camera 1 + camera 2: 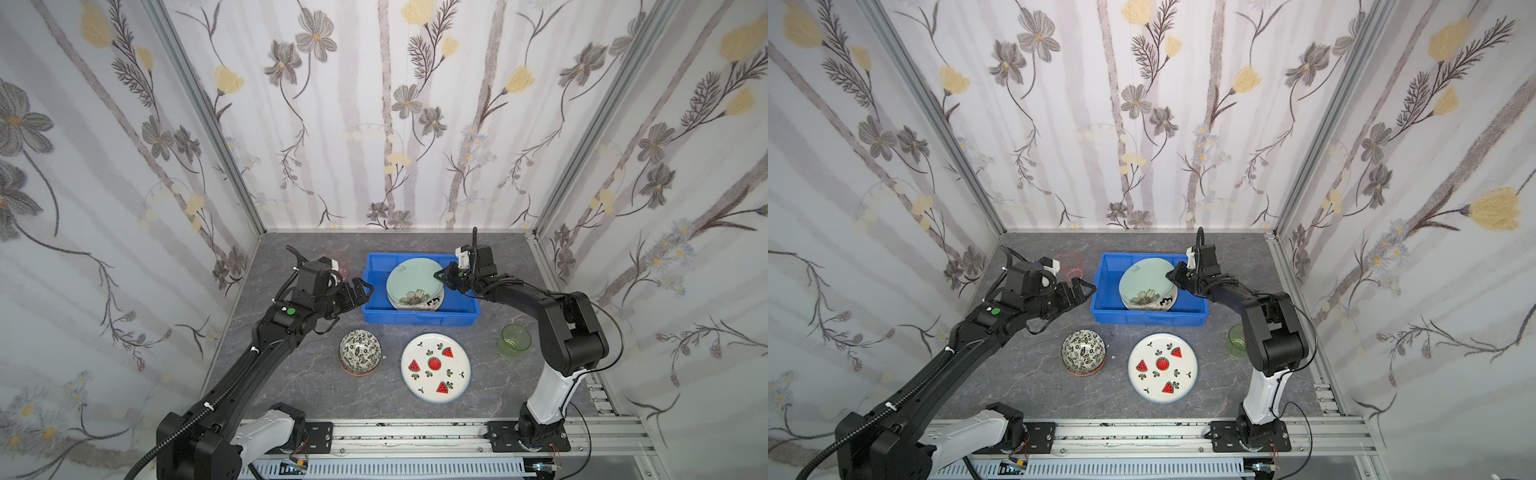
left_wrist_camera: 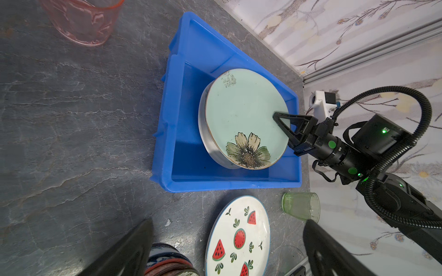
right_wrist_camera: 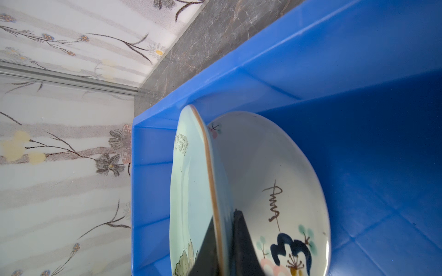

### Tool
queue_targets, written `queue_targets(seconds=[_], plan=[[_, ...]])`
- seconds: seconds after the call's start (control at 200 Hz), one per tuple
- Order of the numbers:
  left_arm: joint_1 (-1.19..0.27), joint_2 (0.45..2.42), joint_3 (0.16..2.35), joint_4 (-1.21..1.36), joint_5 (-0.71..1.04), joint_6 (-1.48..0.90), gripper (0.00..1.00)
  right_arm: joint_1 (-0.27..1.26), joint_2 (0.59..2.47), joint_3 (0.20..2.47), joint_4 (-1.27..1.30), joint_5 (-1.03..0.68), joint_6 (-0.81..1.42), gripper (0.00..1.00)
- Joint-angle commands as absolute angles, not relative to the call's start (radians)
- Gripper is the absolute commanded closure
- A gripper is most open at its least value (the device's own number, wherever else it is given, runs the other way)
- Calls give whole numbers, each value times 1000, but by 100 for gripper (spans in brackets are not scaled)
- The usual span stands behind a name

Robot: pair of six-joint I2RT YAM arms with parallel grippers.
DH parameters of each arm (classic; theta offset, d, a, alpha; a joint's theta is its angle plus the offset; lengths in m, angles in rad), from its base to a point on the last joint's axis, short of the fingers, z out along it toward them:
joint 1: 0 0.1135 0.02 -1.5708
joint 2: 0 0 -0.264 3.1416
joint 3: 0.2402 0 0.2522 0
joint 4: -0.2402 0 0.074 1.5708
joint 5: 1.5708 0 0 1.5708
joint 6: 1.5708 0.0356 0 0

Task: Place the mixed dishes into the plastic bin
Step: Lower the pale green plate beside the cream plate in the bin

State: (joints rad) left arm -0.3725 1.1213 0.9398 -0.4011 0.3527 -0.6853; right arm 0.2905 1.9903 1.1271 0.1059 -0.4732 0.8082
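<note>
Grey tabletop (image 1: 291,386): right gripper (image 1: 438,275) clamps a pale green flowered plate (image 1: 409,276) above the cream plate (image 3: 275,167) in the blue plastic bin (image 1: 415,321); left gripper (image 1: 363,289) spread, empty; watermelon plate (image 1: 435,368), patterned bowls (image 1: 360,351), pink cup (image 2: 83,21), green cup (image 1: 515,340) outside

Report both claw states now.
Left claw: open, holding nothing.
Right claw: shut on the pale green plate, at its rim.

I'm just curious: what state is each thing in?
blue bin: holds two plates
green flowered plate: gripped, tilted in bin
cream plate: lying in bin
watermelon plate: on table
bowl stack: on table
green cup: upright on table
pink cup: on table
left gripper: open, empty
right gripper: clamping flowered plate
</note>
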Motion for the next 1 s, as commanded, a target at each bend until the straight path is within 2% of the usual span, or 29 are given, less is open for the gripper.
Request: queue_targets(seconds=[0.0, 0.15, 0.515, 0.819, 0.999], plan=[[-367, 1133, 946, -394, 359, -669, 0, 291, 2003, 1141, 251, -511, 841, 100], [-362, 1137, 942, -391, 356, -664, 0, 291, 2013, 1133, 256, -502, 841, 100], [-357, 1120, 914, -390, 362, -670, 0, 291, 2034, 1100, 280, -489, 847, 90], [-352, 1091, 891, -388, 361, -680, 0, 290, 2042, 1092, 253, -469, 821, 74], [-353, 1079, 876, -388, 361, -686, 0, 289, 2039, 1092, 228, -442, 800, 68]])
